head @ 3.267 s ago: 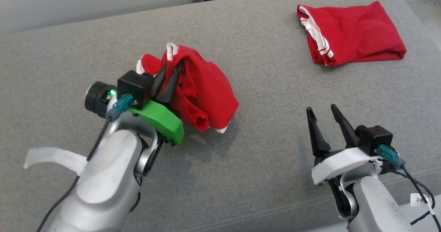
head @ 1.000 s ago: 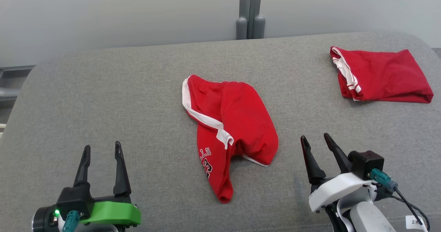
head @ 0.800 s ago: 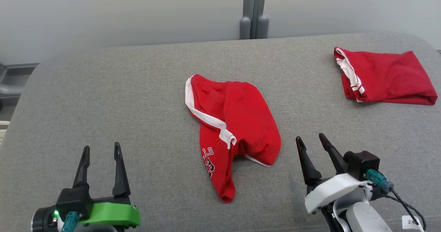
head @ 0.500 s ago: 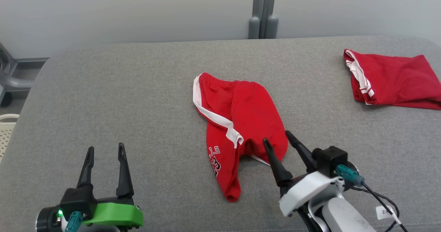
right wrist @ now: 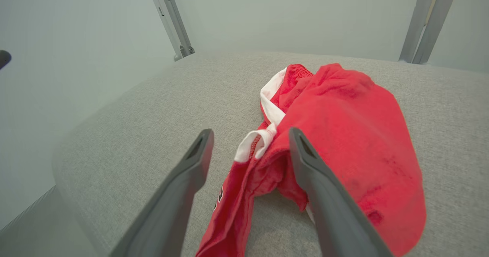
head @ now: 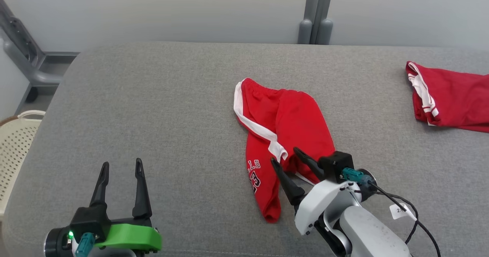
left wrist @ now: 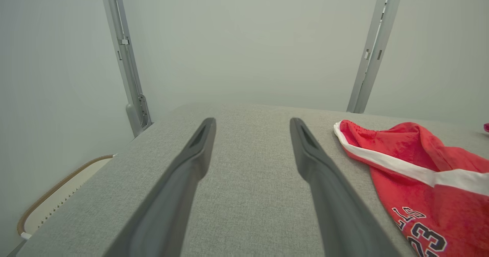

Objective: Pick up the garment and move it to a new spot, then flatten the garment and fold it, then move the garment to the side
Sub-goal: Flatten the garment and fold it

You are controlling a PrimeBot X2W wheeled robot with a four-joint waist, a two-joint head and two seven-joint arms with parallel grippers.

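A crumpled pair of red shorts with white side trim and a printed dark number [head: 284,134] lies near the middle of the grey fabric-covered surface [head: 172,108], waistband towards the far edge and one leg trailing towards the near edge. The right fingers [head: 286,180] stand spread wide, released, and reach in low from the near side. In the right wrist view a bunched fold with a white hem corner sits between them. Whether either finger touches the cloth cannot be told, and nothing is clamped.

The left fingers [head: 140,188] are also spread and empty. They hover over bare surface at the near left, well apart from the shorts.

A second red garment with white stripes [head: 454,100] lies folded at the far right. A cream perforated plastic basket [head: 17,142] stands beside the surface's left end.
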